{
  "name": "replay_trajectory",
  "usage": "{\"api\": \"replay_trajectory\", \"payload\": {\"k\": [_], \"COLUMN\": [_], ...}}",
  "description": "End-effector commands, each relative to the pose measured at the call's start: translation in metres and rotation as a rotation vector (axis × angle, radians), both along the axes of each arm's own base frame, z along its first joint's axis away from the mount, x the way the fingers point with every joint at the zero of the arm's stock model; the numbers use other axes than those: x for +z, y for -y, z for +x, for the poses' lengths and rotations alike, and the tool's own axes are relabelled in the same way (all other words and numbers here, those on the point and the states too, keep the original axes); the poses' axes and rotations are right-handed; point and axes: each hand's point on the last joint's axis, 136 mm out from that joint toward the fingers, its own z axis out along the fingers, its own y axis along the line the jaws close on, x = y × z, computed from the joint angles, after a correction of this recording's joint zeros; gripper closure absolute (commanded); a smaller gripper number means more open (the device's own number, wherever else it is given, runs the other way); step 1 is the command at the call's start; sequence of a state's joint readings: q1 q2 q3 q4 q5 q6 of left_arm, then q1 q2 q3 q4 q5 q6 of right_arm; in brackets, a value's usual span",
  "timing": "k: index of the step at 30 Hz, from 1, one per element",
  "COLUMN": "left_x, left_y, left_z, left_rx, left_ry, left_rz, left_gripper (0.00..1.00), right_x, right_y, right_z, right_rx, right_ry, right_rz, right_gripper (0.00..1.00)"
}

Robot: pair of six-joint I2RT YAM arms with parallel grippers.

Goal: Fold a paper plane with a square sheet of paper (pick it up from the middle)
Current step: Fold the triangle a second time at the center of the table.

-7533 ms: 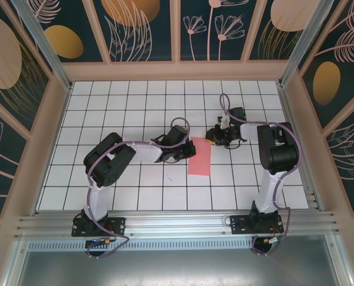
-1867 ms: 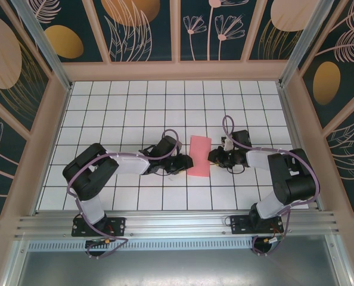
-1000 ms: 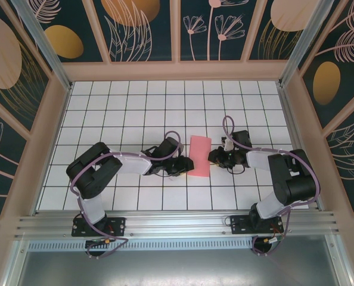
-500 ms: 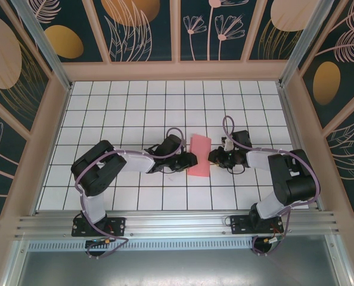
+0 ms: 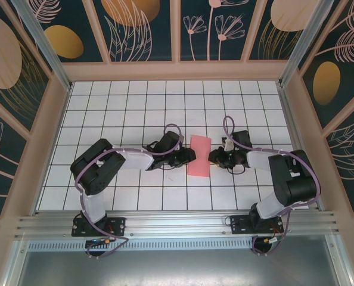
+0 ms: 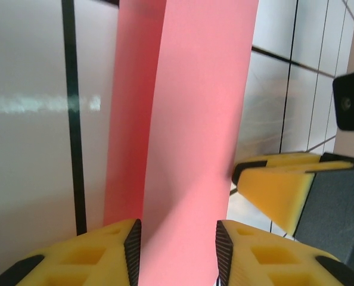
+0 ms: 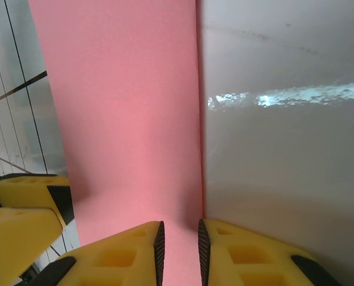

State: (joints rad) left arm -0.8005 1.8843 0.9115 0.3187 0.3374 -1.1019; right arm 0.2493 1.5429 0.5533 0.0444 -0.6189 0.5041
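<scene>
The square sheet of paper (image 5: 199, 156) lies mid-table, folded into a narrow salmon-pink strip about one tile wide. My left gripper (image 5: 191, 156) is low at the strip's left edge. In the left wrist view, its jaws (image 6: 179, 250) stand apart with the pink paper (image 6: 195, 119) running between them, and the left side looks like a darker layer. My right gripper (image 5: 213, 157) is at the strip's right edge. Its jaws (image 7: 179, 250) leave a narrow gap, and the paper's edge (image 7: 123, 107) runs into it. Each wrist view shows the other gripper's yellow fingers (image 6: 272, 190) (image 7: 22, 202).
The white grid table (image 5: 135, 107) is walled by wooden rails and patterned panels (image 5: 141, 30). A metal rail (image 5: 177, 223) holds both arm bases at the near edge. Open tiles surround the paper behind and in front.
My left gripper has stayed at the paper's left edge. The right gripper has moved forward along the right edge. The paper has barely shifted.
</scene>
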Motion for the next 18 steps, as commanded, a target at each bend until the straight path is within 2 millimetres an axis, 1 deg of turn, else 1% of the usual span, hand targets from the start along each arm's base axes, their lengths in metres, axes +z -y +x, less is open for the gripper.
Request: {"api": "replay_trajectory", "payload": {"k": [1,5,8,10,13,16,18], "left_x": [0.006,0.012,0.007,0.004,0.003,0.009,0.016], "left_y": [0.007,0.017,0.02,0.019,0.015,0.012,0.011], "left_z": [0.016,0.022,0.02,0.018,0.018,0.017,0.017], "left_rx": [0.002,-0.013,-0.029,-0.028,-0.014,0.002,0.015], "left_ry": [0.015,-0.003,-0.017,-0.023,-0.024,-0.016,-0.007], "left_rz": [-0.068,-0.162,-0.172,-0.168,-0.166,-0.18,-0.208], "left_gripper": [0.62,0.68,0.72,0.76,0.86,0.93,0.98], "right_x": [0.005,0.011,0.015,0.019,0.029,0.044,0.053], "right_y": [0.004,0.003,0.003,0.003,0.003,0.004,0.008], "right_z": [-0.004,-0.001,0.001,0.003,0.004,0.007,0.01], "right_rx": [0.004,0.01,0.012,0.014,0.016,0.012,0.006], "right_ry": [0.015,0.036,0.05,0.06,0.097,0.161,0.207], "right_rz": [-0.007,-0.003,-0.006,-0.007,-0.007,-0.009,-0.029], "right_gripper": [0.74,0.71,0.7,0.69,0.68,0.65,0.63]}}
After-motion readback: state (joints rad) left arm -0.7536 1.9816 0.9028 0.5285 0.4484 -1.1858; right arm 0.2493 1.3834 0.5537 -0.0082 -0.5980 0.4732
